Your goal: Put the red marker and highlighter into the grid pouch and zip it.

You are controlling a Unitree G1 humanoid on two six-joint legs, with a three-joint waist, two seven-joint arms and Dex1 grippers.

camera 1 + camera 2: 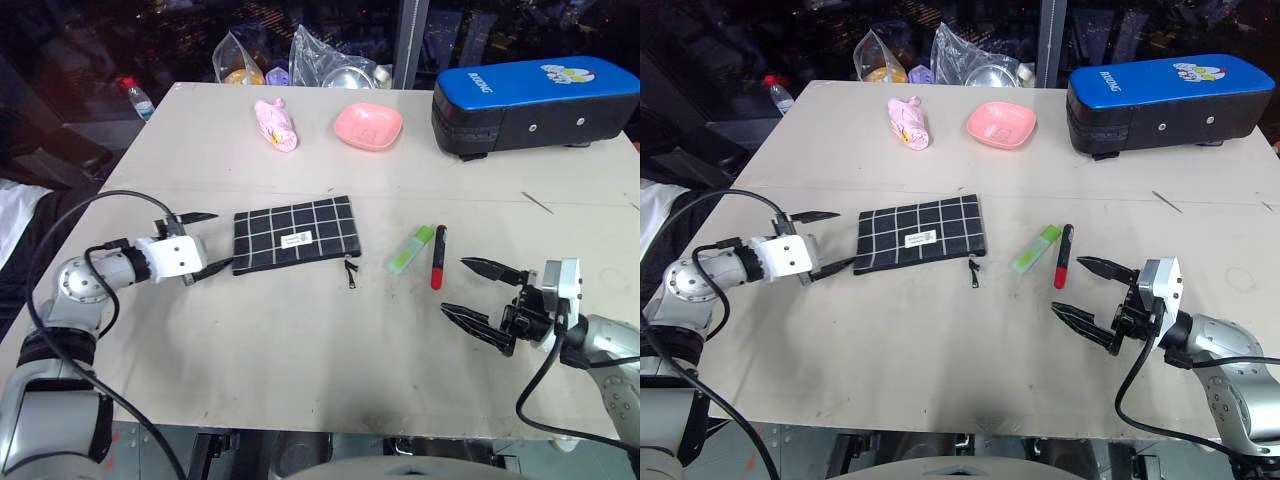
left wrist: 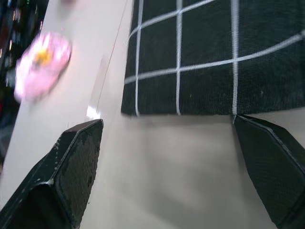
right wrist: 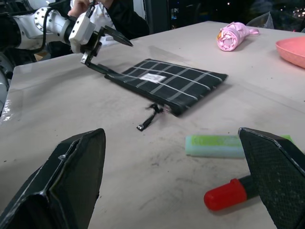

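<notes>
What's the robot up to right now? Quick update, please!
Left gripper open at grid pouch end. Right gripper open, empty, near red marker and highlighter, both on table. Nothing in the way.

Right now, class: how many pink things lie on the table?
2. The pink bowl sits near the table's far edge, left of the big blue-topped case. The pink bundle lies left of the bowl. The plastic bags behind may hide more.

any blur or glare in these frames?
Left wrist view: pink folded object smeared by blur, black white-grid fabric pouch sharper. Right wrist view: pale tabletop carries sheen at its corner. Left eye view: black-barrelled red-ended marker crisp, background dark.
</notes>
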